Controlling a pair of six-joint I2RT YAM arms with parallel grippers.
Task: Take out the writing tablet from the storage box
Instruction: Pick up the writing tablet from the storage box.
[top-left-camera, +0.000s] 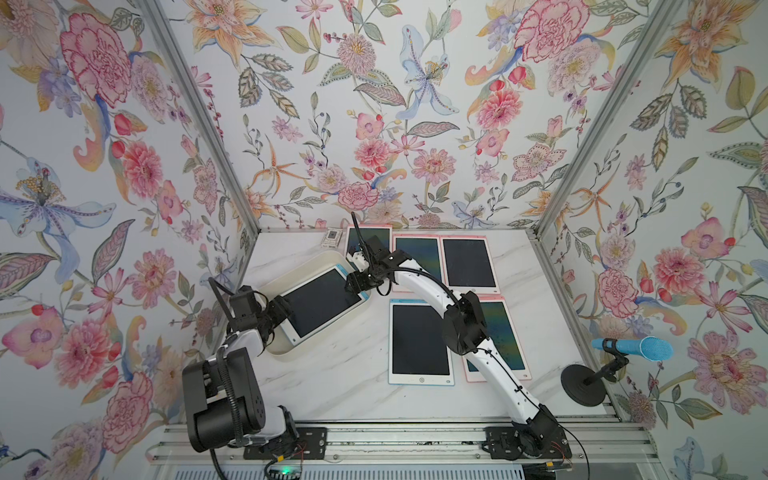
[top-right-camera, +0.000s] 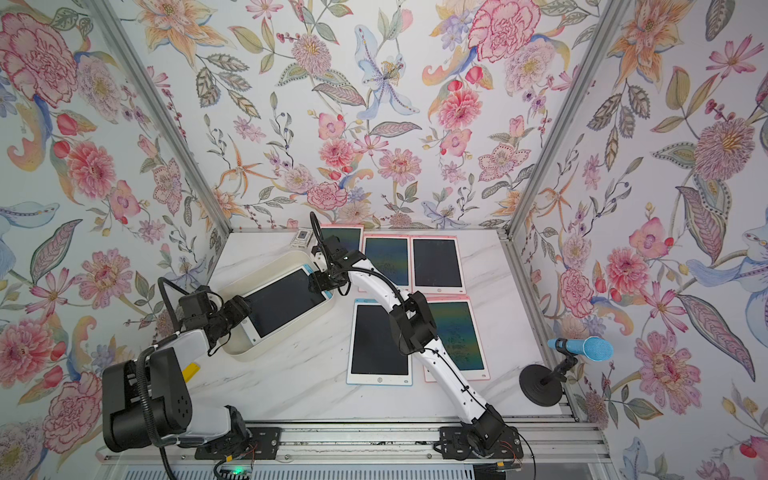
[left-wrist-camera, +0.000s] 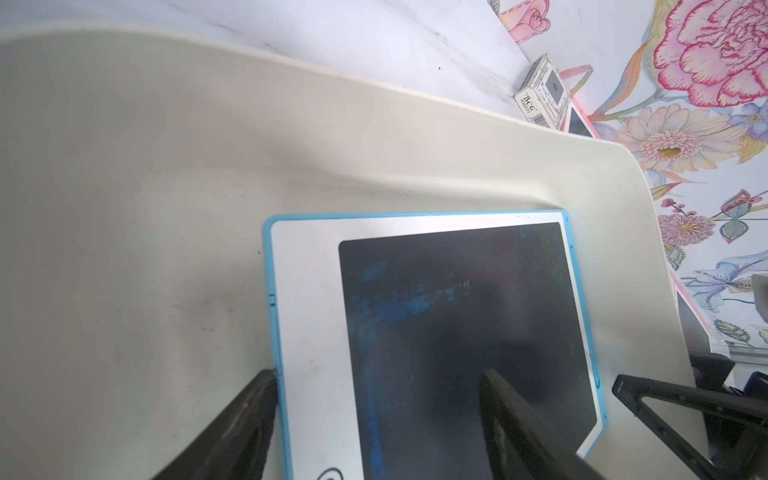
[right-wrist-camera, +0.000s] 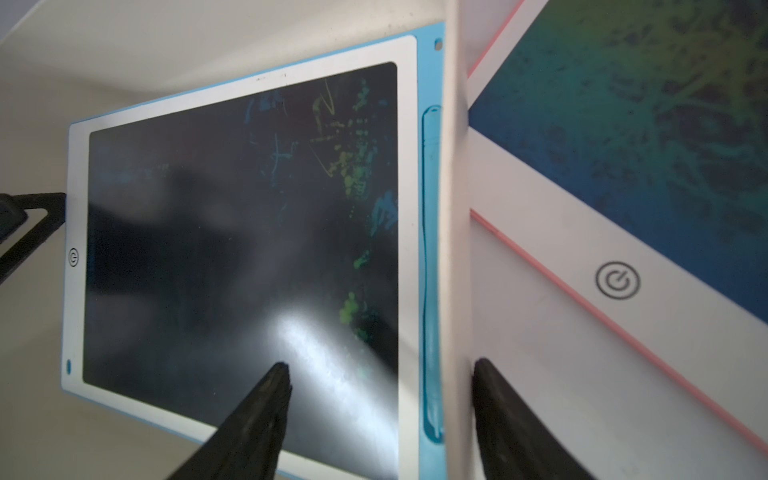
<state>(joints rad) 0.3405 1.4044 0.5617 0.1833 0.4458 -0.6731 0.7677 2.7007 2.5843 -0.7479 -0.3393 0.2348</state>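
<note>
Left gripper (left-wrist-camera: 379, 374) gapes above the blue-framed writing tablet (left-wrist-camera: 436, 291). Right gripper (right-wrist-camera: 381, 365), also unclenched, straddles the wall of the cream plastic storage box (right-wrist-camera: 455, 208).

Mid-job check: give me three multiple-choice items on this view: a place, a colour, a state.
1. The tablet nearest the left gripper lies: A) inside the box B) on the table top C) on a pink tablet.
2. Its rim is: A) pink B) blue C) green.
3. The right gripper is: A) shut B) open C) out of view.
Answers: 1A, cream walls surround it; 2B, a blue edge shows in both wrist views; 3B, its fingers stand apart astride the box wall.
</note>
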